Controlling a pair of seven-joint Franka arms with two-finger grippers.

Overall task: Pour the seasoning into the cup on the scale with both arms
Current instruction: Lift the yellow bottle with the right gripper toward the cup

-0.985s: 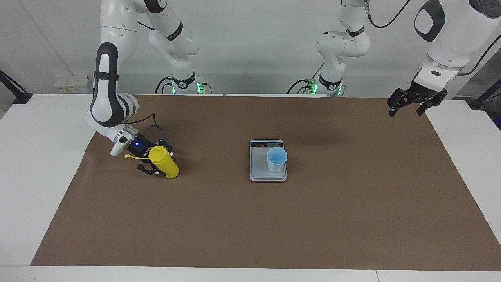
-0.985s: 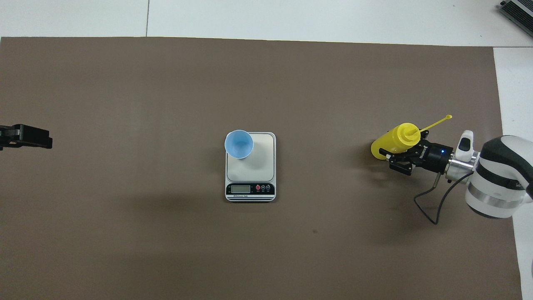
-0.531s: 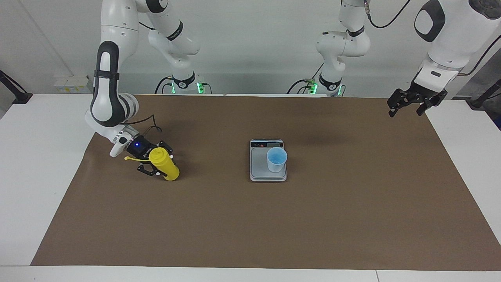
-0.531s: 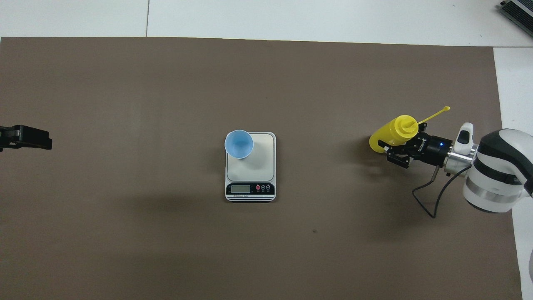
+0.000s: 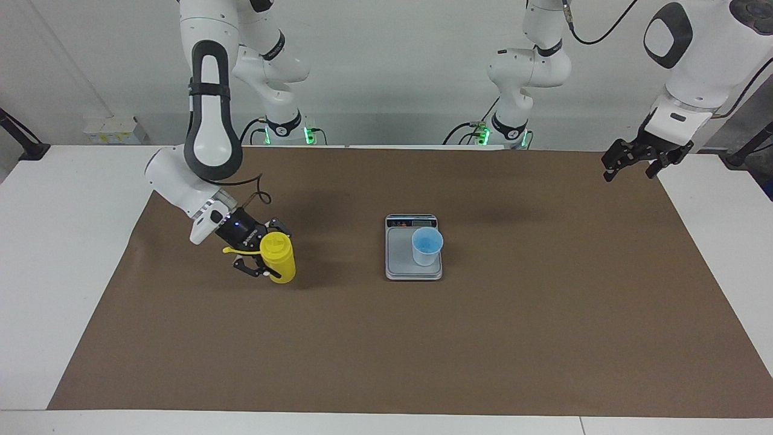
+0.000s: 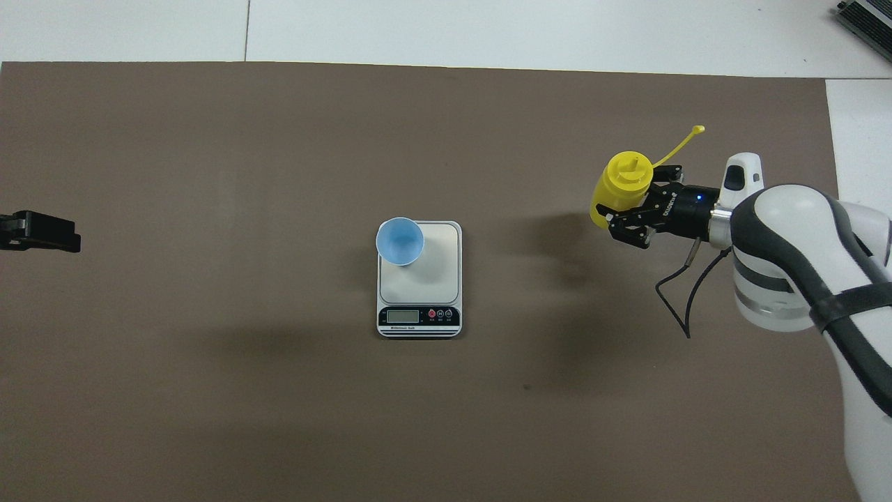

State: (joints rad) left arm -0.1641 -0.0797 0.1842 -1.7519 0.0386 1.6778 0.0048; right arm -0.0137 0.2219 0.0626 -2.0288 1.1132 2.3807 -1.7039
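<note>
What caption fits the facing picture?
Right gripper clutches yellow plastic squeeze bottle; small light blue plastic cup sits on silver-grey scale.

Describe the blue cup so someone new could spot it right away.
On the brown mat a silver-grey scale sits mid-table. The cup stands on its platform, at the corner toward the left arm's end. It is the only light blue, open-topped thing there.

We see the cup (image 5: 427,246) on the scale (image 5: 398,251) mid-table; the seasoning bottle (image 5: 279,257), held well above the mat (image 5: 386,338), is toward the right arm's end.
</note>
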